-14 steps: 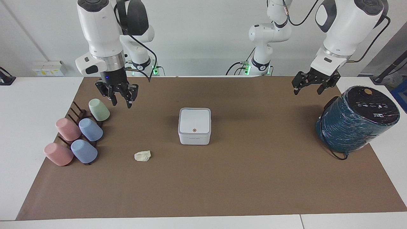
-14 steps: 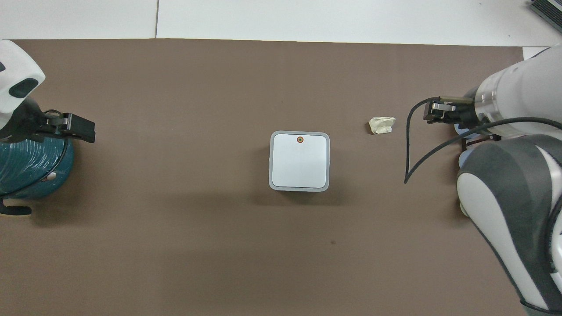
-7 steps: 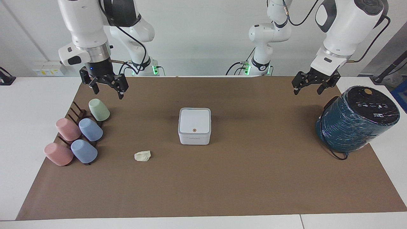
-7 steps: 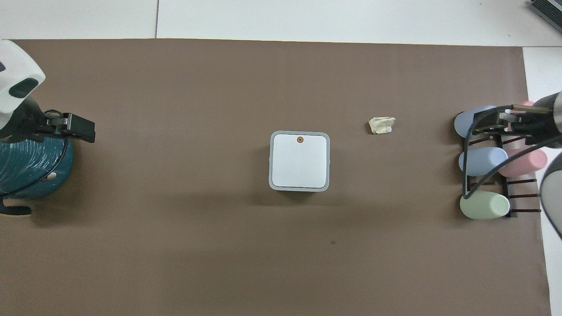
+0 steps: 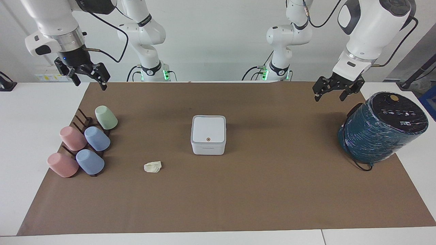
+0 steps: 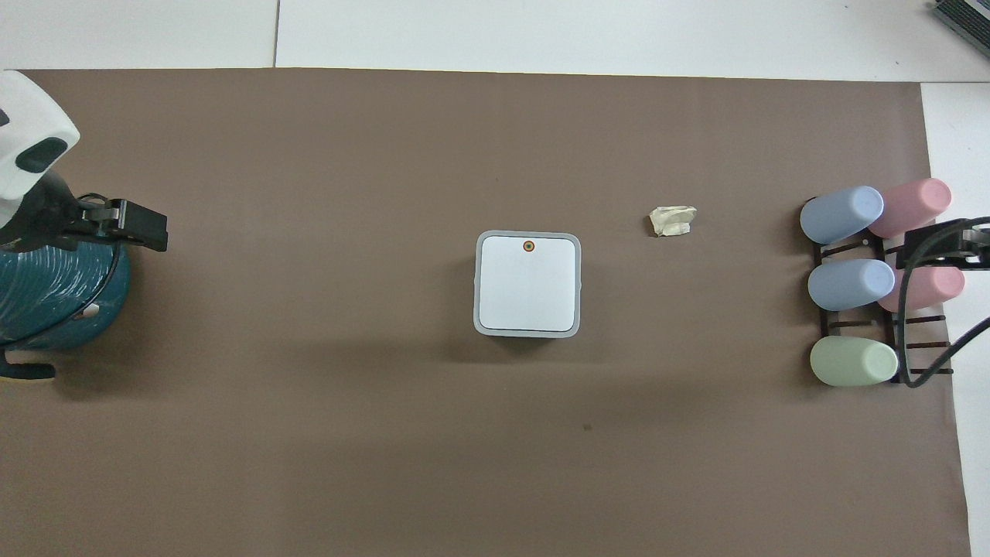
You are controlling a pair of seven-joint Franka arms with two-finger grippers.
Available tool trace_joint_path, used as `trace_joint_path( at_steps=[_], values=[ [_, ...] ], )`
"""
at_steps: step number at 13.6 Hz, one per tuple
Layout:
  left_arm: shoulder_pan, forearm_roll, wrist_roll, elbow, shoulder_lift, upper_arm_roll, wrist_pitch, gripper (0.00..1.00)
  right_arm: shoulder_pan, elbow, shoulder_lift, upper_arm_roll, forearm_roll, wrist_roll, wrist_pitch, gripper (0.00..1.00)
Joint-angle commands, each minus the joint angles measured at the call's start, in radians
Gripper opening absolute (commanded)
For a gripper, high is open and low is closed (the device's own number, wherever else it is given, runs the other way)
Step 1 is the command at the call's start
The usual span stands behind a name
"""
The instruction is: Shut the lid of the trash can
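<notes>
The small white square trash can (image 5: 208, 148) stands in the middle of the brown mat. Its white lid (image 5: 208, 129) lies flat and shut on top, with the orange-ringed dot on the edge farther from the robots; the lid also shows in the overhead view (image 6: 527, 285). My right gripper (image 5: 90, 82) is open and empty, up in the air over the mat's corner at the right arm's end, well away from the can. My left gripper (image 5: 329, 97) is open and empty, in the air beside the teal cylinder.
A large dark teal cylinder (image 5: 381, 127) with a black top leans at the left arm's end. A dark rack (image 5: 82, 119) holds pink, blue and green cups at the right arm's end. A crumpled paper scrap (image 5: 152, 166) lies on the mat between the rack and the can.
My right gripper has risen and swung outward from over the green cup to the mat's corner. The left arm, the can and the lid have not moved.
</notes>
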Motion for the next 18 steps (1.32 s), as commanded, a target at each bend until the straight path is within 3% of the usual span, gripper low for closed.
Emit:
trace_joint_path(
  at_steps=[1,18],
  values=[
    [0.007,-0.010,-0.001,-0.035,-0.031,0.000,0.007,1.00,0.008,-0.031,-0.020,-0.001,0.023,-0.020,0.023,1.00],
    [0.007,-0.010,-0.001,-0.035,-0.031,0.000,0.007,1.00,0.044,-0.026,-0.019,0.005,0.009,-0.021,-0.029,1.00]
  ],
)
